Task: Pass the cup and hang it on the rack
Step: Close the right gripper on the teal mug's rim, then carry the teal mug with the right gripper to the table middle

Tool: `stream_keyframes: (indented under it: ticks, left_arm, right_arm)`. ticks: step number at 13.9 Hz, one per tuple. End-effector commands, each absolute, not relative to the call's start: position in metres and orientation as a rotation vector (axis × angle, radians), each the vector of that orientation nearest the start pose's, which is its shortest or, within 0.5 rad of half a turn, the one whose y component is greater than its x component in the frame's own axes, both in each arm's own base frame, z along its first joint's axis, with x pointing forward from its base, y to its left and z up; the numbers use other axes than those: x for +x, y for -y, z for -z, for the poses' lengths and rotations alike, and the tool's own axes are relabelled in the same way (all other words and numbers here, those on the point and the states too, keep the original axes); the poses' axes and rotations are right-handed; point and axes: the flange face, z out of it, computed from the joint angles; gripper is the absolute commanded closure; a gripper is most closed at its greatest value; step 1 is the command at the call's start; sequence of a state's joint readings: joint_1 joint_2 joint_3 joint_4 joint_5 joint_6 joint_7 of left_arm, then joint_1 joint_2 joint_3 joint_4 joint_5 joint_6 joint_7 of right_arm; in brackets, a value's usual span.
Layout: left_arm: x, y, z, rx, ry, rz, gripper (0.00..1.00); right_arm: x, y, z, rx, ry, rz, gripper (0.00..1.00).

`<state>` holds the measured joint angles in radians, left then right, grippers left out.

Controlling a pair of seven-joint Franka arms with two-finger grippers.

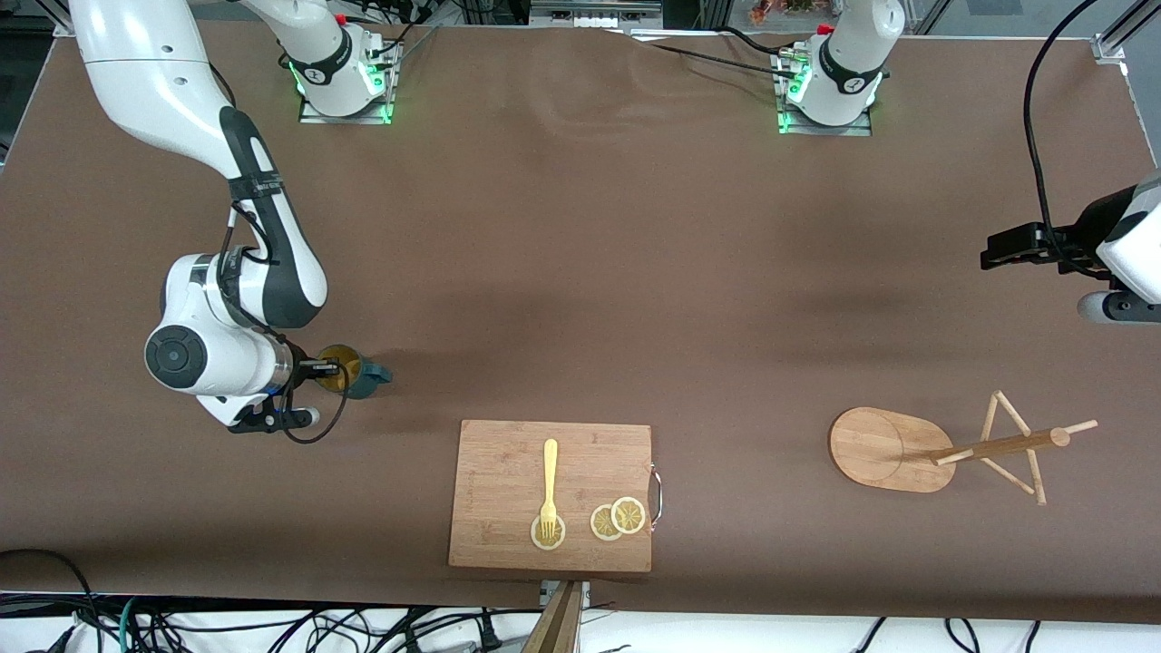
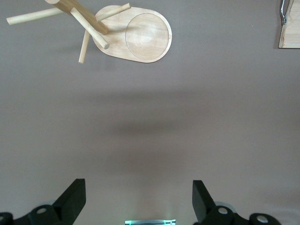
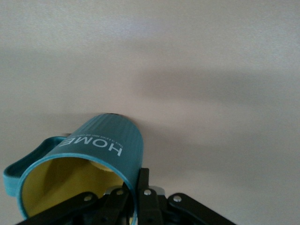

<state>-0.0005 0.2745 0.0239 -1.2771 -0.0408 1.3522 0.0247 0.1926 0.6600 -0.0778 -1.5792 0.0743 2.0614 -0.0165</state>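
Right claw [image 1: 337, 368] clamped on the cup [image 1: 352, 372] rim — left claw [image 2: 139, 199] waiting, fingers apart.

One finger [image 3: 142, 183] sits outside the teal wall, the other inside the yellow interior; the cup is at the right arm's end of the desk [image 1: 580, 272]. The left claw hangs over bare desk near the rack [image 1: 943, 449] — which stands upright at the left arm's end, beside the cutting board [image 1: 508, 490].

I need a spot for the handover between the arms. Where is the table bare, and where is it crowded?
Bare: the wide brown table between the bases and the bamboo cutting board, and the gap between board and wooden mug rack. Crowded: the right gripper, shut on the ribbed teal cup. The open left gripper waits.
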Motion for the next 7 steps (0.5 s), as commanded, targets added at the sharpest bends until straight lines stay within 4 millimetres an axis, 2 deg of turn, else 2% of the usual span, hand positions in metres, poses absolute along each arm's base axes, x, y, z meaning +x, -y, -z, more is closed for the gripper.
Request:
stream_keyframes:
  ticks: [1, 4, 6, 7]
  left_arm:
    - [0.616, -0.006, -0.587, -3.159, -0.015, -0.300, 0.00]
    - [0.616, -0.006, -0.588, -3.160, -0.015, -0.298, 0.00]
    - [0.616, -0.006, -0.587, -3.159, -0.013, -0.300, 0.00]
    - [0.616, -0.006, -0.587, -3.159, -0.013, -0.300, 0.00]
  right_arm:
    - [0.672, -0.122, -0.249, -3.087, 0.236, -0.267, 1.00]
    - [0.660, -0.196, -0.271, -3.056, 0.332, -0.224, 1.00]
    - [0.642, -0.250, -0.284, -3.069, 0.300, -0.234, 1.00]
    - [0.629, -0.285, -0.289, -3.076, 0.297, -0.234, 1.00]
